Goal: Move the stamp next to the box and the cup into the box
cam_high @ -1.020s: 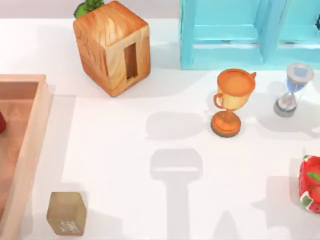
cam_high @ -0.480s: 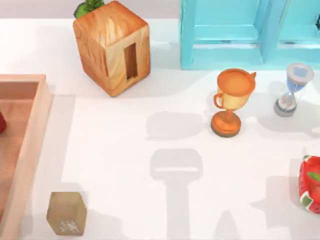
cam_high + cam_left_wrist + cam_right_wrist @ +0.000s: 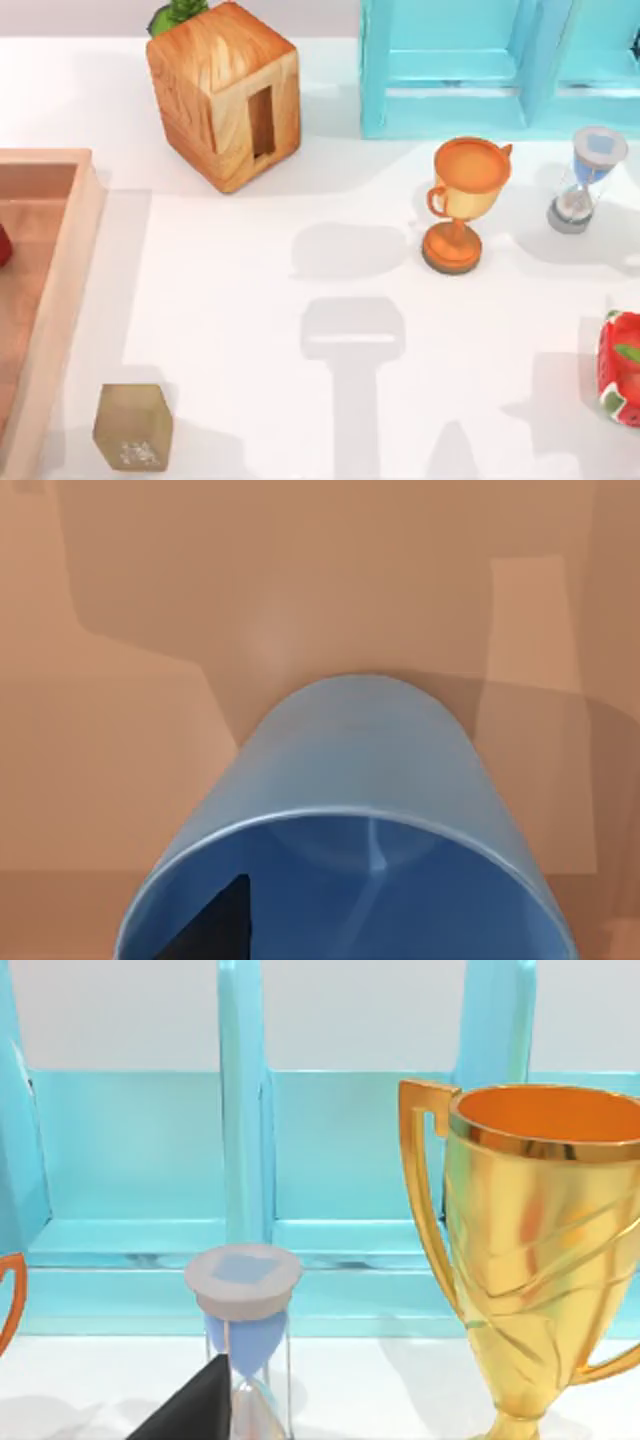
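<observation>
The blue cup (image 3: 350,780) looms close in the left wrist view, its open mouth toward the camera, over the pinkish-brown wooden floor of the box (image 3: 150,630). A dark part of my left gripper (image 3: 212,932) reaches inside the cup's rim. In the top view the box (image 3: 70,250) lies at the table's left edge. The tan stamp (image 3: 132,428) stands on the table just right of the box's rim, near the front. My right gripper (image 3: 200,1410) shows as a dark tip low before the hourglass (image 3: 243,1330).
A large wooden cube with a slot (image 3: 225,92) stands at the back left. A turquoise shelf (image 3: 500,70) runs along the back right. An orange trophy (image 3: 462,205), the hourglass (image 3: 585,180) and a strawberry-patterned object (image 3: 622,368) occupy the right side. A gold trophy (image 3: 545,1250) rises beside the hourglass.
</observation>
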Controlling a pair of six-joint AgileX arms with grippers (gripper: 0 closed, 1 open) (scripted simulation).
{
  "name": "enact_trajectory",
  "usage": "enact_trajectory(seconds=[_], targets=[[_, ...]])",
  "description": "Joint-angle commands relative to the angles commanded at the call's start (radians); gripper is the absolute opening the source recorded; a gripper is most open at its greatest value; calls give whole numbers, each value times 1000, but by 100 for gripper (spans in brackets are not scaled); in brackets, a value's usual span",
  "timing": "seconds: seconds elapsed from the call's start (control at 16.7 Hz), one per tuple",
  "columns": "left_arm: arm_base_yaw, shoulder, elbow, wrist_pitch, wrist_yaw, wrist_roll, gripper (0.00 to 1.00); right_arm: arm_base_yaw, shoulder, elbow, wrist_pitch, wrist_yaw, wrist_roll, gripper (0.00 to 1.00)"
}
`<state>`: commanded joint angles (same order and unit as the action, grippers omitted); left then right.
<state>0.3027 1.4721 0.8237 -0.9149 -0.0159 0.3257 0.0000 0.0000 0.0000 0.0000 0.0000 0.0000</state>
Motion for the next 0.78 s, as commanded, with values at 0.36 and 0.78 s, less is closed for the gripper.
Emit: enact_trajectory(seconds=[0.36, 0.78], targets=[[-30, -8, 38, 16, -4, 12, 100, 0, 0, 0, 0, 0, 0, 100], [-42, -51, 313, -169, -61, 20, 100, 0, 0, 0, 0, 0, 0, 100]])
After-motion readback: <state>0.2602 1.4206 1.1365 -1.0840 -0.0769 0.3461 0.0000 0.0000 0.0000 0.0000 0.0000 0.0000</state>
